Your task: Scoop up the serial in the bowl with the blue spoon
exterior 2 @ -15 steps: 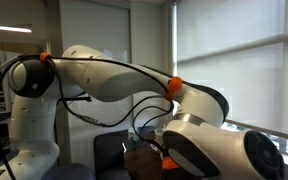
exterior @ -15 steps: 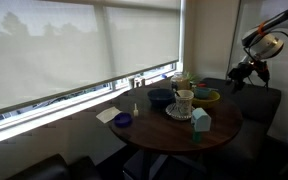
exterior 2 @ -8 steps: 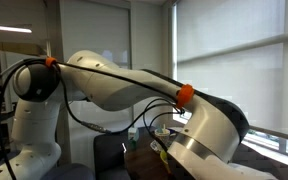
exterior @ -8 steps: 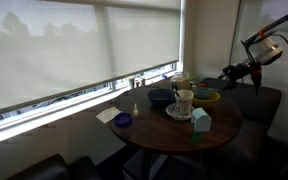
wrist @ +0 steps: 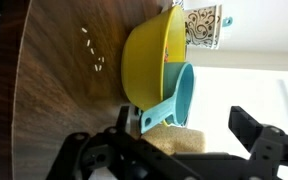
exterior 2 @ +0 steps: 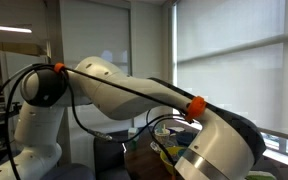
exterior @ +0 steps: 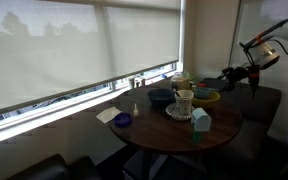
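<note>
- Exterior views: dim room — daylight diffused through roller blinds (exterior: 84,50); interior backlit, dark.
- Arm (exterior 2: 219,150): close to lens, soft.
- Wrist view: glare blown white at right; bowl (wrist: 149,60) sharp, table (wrist: 54,100) evenly lit.

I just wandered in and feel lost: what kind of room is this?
Probably an office lounge or break corner: a round table set with a mug, dark seats, and a wide shaded window.
</note>
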Robot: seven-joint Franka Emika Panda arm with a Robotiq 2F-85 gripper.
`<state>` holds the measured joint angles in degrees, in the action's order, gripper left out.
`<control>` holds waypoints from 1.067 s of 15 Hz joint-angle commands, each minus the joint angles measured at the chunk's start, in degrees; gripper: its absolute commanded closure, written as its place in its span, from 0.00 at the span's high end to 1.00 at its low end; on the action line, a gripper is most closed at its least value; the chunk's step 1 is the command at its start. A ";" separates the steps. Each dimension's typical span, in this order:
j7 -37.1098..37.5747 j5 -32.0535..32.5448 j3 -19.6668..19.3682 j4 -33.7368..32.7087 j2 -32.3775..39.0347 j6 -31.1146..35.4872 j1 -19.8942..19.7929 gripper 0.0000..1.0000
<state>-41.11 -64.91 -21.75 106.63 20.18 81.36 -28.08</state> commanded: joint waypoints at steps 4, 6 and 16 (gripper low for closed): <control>-4.39 -2.28 1.39 -4.58 4.38 -5.48 -2.52 1.00; -4.91 -3.15 1.57 -4.58 4.58 -4.23 -2.23 1.00; -3.52 -5.34 2.77 -4.80 5.18 -1.19 -0.34 1.00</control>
<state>-45.46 -69.26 -19.46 103.19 24.33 79.45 -28.71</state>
